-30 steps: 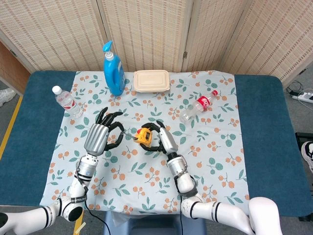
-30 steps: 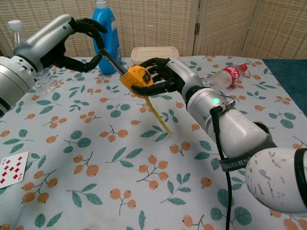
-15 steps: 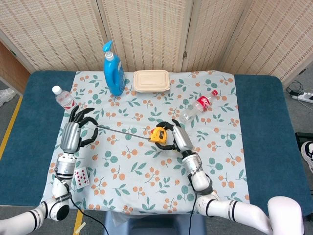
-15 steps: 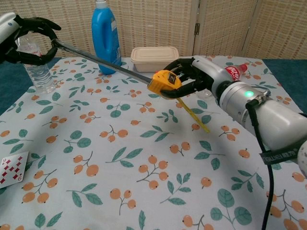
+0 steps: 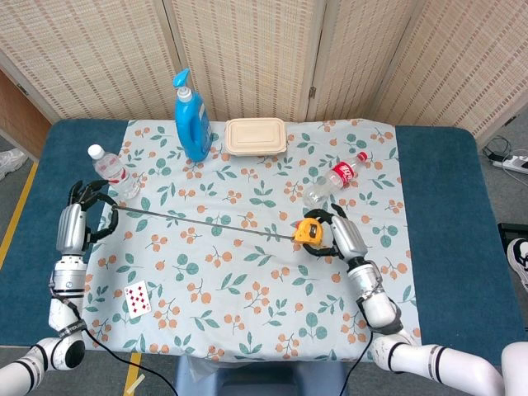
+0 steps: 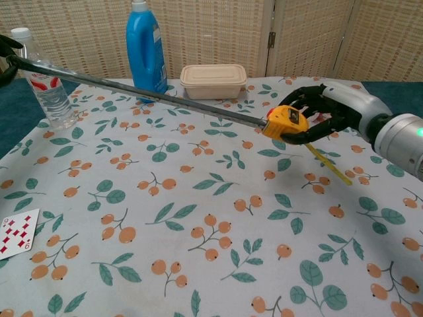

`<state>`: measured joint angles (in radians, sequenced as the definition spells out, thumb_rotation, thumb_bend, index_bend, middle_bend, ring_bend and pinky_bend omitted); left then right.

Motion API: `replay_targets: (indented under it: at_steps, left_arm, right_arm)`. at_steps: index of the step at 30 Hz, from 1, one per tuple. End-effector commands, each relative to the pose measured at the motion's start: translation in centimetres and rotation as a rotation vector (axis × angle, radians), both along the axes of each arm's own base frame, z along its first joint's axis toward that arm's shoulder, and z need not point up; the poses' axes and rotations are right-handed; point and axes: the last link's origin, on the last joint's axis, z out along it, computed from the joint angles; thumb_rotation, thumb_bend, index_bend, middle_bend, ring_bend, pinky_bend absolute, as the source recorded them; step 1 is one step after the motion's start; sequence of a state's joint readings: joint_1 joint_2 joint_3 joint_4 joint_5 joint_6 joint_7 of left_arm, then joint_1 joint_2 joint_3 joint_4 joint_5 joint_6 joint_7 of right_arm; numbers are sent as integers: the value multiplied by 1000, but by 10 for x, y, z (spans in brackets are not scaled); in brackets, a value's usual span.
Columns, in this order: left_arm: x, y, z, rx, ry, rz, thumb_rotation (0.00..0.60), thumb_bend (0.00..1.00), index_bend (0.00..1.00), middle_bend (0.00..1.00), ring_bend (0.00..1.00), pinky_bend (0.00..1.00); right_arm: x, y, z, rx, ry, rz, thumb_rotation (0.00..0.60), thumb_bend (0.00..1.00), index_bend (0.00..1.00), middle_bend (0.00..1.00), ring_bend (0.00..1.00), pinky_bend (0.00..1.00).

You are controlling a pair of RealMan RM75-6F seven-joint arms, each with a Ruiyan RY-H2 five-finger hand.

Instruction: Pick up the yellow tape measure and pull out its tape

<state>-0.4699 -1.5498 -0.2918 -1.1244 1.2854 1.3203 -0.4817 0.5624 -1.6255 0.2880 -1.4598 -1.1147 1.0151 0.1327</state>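
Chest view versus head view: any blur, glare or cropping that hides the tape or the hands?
Head view: sharp and evenly lit, tape visible end to end between left hand and right hand. Chest view: tape measure sharp, no glare; the left hand is cropped at the frame edge.

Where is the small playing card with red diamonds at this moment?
The playing card with red diamonds lies flat on the floral tablecloth near its front left corner in the head view, below the left hand; the chest view shows it at the left edge.
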Motion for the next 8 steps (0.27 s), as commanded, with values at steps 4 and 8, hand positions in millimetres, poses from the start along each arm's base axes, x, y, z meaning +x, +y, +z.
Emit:
replay_targets:
  at_steps: [4,8]
  left_arm:
    - [-23,-2,11,-1,-10,51,600,651,575,257,240,8]
    - [-30,-3,13,-5,-22,65,600,651,575,257,240,5]
  right_arm:
    - [-30,11,20,-16,26,-36,600,411,550,486,341,0]
    - [-39,13,26,-15,37,-47,600,411,550,486,340,0]
